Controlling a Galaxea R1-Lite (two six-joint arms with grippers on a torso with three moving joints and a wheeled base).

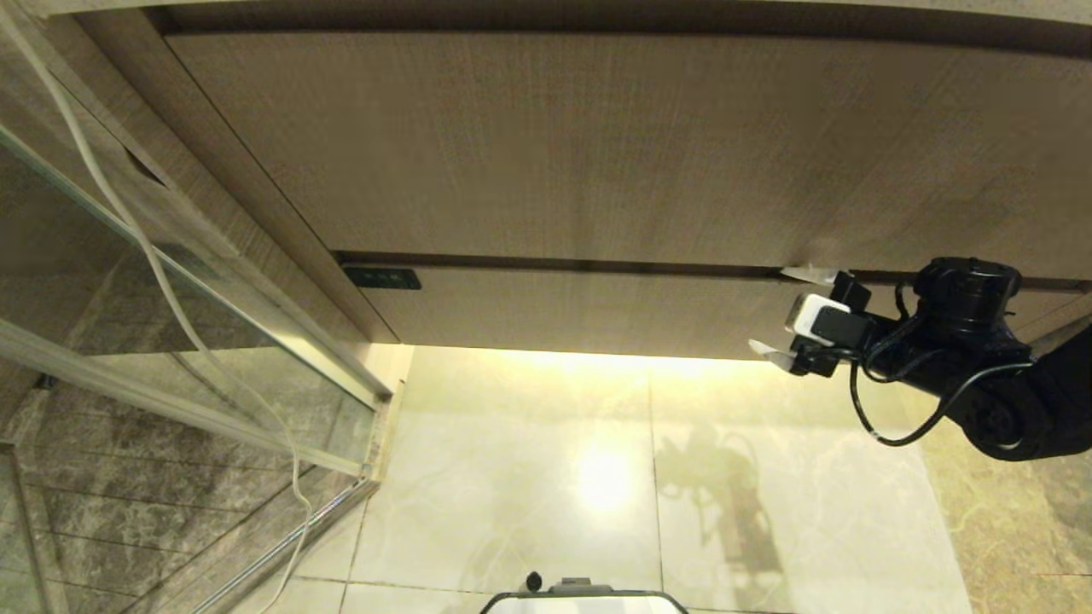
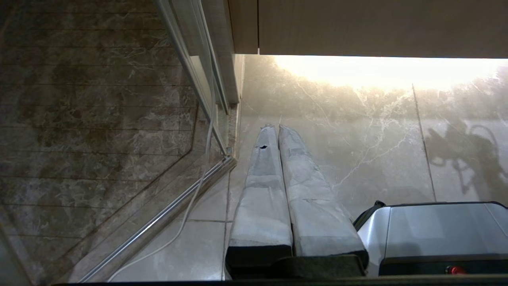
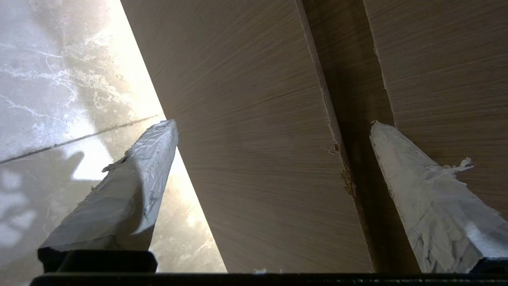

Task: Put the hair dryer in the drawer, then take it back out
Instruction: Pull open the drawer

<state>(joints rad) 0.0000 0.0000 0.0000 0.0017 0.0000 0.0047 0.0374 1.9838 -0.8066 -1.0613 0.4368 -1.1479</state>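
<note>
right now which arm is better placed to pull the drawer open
Right. The right gripper is open with its fingers straddling the closed drawer front, one above its top edge and one below. The left gripper is shut, pointing at the floor.

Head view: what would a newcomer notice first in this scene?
The right end effector stands open at the closed drawer, one finger at the drawer's top gap and one at its lower edge. Beneath the drawer, bright light glares off the pale floor tiles. A thin white cable hangs along the glass on the left.

White cable (image 1: 162, 281), glass door (image 1: 128, 341), marble floor (image 1: 529, 495).
</note>
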